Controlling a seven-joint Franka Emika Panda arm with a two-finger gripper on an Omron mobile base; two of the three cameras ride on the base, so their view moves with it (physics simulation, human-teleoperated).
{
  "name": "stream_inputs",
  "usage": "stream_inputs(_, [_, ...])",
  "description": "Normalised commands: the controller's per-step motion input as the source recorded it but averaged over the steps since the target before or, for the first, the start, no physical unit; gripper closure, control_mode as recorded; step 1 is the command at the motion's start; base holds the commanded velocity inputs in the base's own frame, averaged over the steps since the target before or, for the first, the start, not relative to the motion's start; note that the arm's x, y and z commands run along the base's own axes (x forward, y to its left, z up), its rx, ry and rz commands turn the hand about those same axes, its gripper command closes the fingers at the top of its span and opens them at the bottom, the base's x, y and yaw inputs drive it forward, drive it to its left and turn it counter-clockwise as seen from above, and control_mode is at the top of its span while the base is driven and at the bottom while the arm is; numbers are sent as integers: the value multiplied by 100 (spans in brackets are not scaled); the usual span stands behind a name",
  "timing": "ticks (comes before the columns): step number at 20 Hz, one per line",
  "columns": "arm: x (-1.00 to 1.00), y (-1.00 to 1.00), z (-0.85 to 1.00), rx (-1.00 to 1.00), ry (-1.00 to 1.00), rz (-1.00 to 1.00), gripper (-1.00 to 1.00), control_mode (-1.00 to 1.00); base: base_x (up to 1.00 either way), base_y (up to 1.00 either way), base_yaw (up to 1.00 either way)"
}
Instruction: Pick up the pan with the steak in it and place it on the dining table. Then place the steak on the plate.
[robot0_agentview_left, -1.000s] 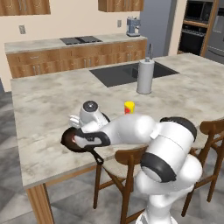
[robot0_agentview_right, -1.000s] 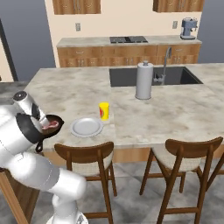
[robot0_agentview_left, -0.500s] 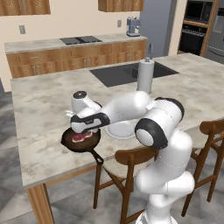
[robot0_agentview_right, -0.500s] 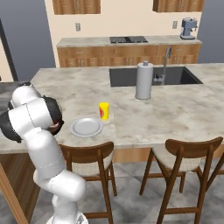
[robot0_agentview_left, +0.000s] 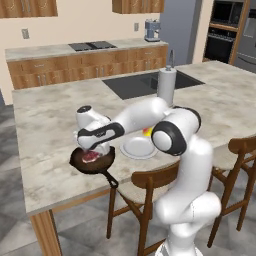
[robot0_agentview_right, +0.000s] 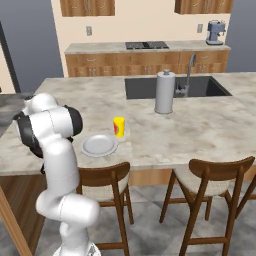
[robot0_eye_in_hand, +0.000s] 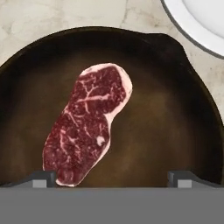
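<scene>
The black pan (robot0_agentview_left: 93, 163) rests on the dining table (robot0_agentview_left: 45, 125) near its front left edge, its long handle pointing toward the edge. The red-pink steak (robot0_agentview_left: 90, 156) lies flat inside it. My gripper (robot0_agentview_left: 95, 149) hangs just above the pan's bowl, pointing down, open and holding nothing. In the hand view the steak (robot0_eye_in_hand: 87, 122) lies left of centre on the pan's brown floor (robot0_eye_in_hand: 175, 109), with my gripper (robot0_eye_in_hand: 112, 177) spread wide on either side of it. The white plate (robot0_agentview_left: 138, 148) sits right beside the pan; the plate (robot0_agentview_right: 99, 145) (robot0_eye_in_hand: 201, 22) has nothing on it.
A yellow cup (robot0_agentview_right: 118, 126) stands just behind the plate. A paper towel roll (robot0_agentview_left: 166, 86) stands by the sink (robot0_agentview_left: 145, 82) farther back. Wooden chairs (robot0_agentview_left: 145, 185) (robot0_agentview_left: 242, 155) are tucked under the table's front edge.
My arm has swung round while the hand stayed over the pan's bowl, facing down at the steak. The pan and the plate stayed put.
</scene>
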Motion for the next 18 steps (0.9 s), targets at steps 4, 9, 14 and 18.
stream_inputs(4, [20, 0, -26, 0, 3, -2, -100, -100, 0, 0, 0])
stream_inputs(9, [19, -28, -33, 0, -3, 0, -100, -100, 0, 0, 0])
stream_inputs(14, [14, -4, -14, 0, 0, 0, -100, -100, 0, 0, 0])
stream_inputs(18, [9, 0, -22, 0, 0, -1, -100, -100, 0, 0, 0])
